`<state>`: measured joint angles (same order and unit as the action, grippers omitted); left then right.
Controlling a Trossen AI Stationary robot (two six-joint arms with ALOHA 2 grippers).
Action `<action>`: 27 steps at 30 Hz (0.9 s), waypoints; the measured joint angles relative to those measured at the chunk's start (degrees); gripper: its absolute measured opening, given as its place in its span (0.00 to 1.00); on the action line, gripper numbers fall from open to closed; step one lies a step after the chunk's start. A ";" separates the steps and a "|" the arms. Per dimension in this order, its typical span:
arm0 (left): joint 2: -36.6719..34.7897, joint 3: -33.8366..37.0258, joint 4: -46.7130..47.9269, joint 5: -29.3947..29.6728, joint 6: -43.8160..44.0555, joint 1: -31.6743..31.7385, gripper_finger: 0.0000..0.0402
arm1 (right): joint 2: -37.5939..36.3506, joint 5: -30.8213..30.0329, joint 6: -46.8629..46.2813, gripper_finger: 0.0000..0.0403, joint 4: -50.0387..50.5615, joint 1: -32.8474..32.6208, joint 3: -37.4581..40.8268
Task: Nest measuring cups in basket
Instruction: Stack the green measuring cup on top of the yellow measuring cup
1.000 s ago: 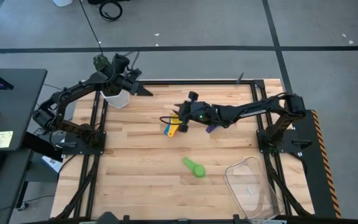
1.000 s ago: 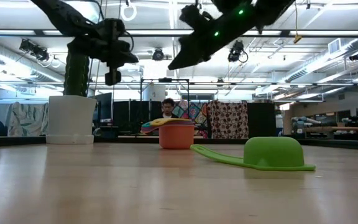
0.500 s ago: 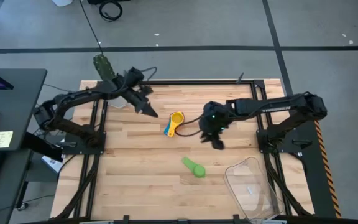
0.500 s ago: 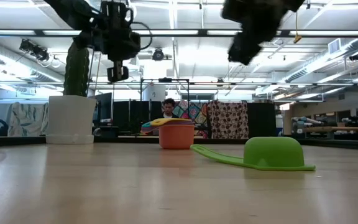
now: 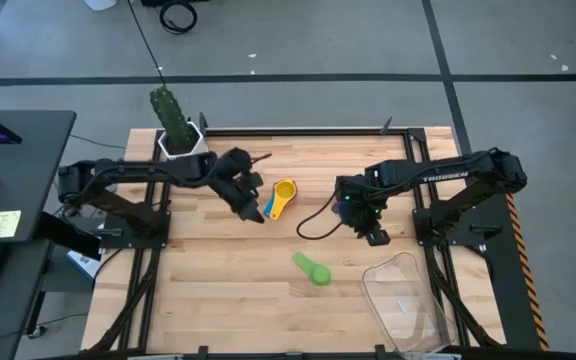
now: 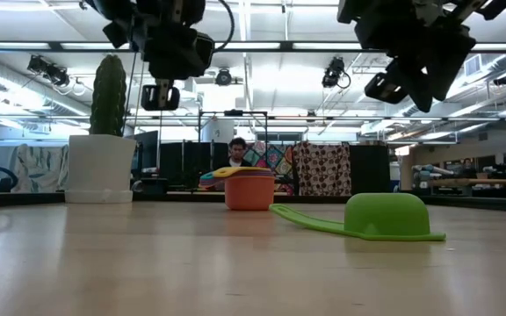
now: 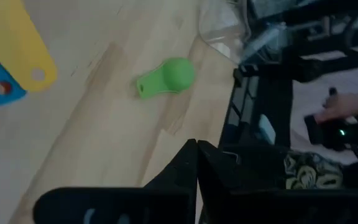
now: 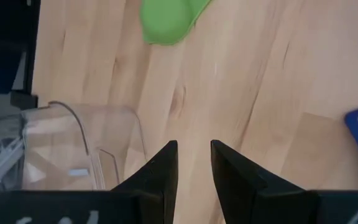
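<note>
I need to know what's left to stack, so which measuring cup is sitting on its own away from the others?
The green measuring cup, lying upside down by itself on the wood, nearer the clear basket. A dark blue cup also lies apart, by the right gripper. The other cups are already nested in one stack, yellow on top.

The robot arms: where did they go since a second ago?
The right gripper left the stack of cups and swung toward the clear basket, holding nothing, fingers slightly apart. The left gripper, shut, came away from the cactus pot toward the stack. The green cup, stack, pot and basket stayed put.
</note>
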<state>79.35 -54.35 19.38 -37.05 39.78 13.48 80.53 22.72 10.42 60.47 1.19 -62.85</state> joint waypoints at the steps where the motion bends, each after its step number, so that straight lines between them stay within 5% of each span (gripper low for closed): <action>1: 0.30 -0.02 -0.66 1.34 1.33 -1.17 0.03 | -0.04 0.00 0.92 0.25 0.00 -0.06 0.00; 10: 2.85 -0.03 -5.90 13.08 0.83 -9.10 0.05 | -0.04 -0.72 6.63 0.25 1.09 -0.50 0.00; 16: 3.19 -0.03 -7.05 14.15 1.36 -10.54 0.02 | -0.06 -0.72 7.16 0.25 1.95 -0.50 0.00; 27: 3.21 -0.02 -8.64 18.87 1.54 -13.24 0.18 | -0.05 -0.76 7.17 0.25 1.86 -0.50 0.00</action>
<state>82.55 -54.37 10.74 -18.18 41.32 0.24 80.48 21.96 17.59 62.33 0.69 -62.85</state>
